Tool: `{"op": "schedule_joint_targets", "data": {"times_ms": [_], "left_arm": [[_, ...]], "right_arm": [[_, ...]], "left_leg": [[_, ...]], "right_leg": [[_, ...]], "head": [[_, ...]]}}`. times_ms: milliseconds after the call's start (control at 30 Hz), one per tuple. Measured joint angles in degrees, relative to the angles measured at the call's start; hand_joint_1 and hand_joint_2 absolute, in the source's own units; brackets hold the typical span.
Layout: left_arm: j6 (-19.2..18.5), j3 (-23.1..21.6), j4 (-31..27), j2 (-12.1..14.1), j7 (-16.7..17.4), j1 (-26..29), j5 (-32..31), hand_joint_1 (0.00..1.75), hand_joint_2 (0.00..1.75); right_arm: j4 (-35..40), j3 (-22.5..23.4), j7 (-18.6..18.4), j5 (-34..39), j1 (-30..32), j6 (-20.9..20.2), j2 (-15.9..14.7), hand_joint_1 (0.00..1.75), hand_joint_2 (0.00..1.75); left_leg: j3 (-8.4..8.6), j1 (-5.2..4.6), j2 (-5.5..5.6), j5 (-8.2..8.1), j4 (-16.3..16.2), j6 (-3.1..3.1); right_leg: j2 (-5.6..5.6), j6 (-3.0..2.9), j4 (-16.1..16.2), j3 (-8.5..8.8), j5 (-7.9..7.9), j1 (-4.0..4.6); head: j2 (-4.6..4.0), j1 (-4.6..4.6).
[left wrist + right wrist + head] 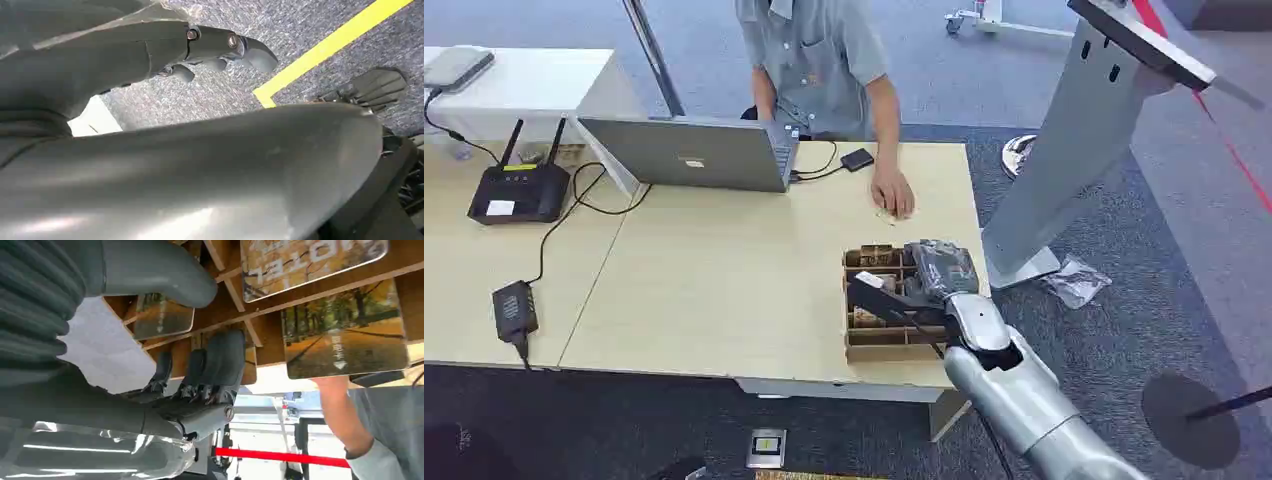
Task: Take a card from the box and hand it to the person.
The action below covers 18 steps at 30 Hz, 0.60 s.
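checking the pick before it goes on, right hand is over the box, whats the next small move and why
Probably close the fingers on one card. The right hand sits over the box; in the right wrist view its fingers are apart among the cards, holding nothing. The person's hand waits on the table just beyond.

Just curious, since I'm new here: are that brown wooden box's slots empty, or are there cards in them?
Not empty. The brown wooden box has autumn-tree picture cards in several compartments.
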<state>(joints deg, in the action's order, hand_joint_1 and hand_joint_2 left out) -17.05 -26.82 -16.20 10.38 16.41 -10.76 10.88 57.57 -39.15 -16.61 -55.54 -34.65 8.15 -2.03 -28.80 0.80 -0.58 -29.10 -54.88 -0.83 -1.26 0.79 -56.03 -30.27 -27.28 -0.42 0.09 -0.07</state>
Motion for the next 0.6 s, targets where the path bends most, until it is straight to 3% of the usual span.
{"op": "schedule_joint_targets", "data": {"times_ms": [600], "left_arm": [[0.4,0.0,0.0,0.0,0.0,0.0,-0.5,0.0,0.0]], "right_arm": [[0.5,0.5,-2.0,0.6,0.4,0.0,-1.4,0.86,1.75]], "left_leg": [[0.12,0.0,-0.01,0.03,0.0,-0.01]], "right_leg": [[0.0,0.0,0.0,0.09,0.02,0.0]], "head": [[0.0,0.0]]}}
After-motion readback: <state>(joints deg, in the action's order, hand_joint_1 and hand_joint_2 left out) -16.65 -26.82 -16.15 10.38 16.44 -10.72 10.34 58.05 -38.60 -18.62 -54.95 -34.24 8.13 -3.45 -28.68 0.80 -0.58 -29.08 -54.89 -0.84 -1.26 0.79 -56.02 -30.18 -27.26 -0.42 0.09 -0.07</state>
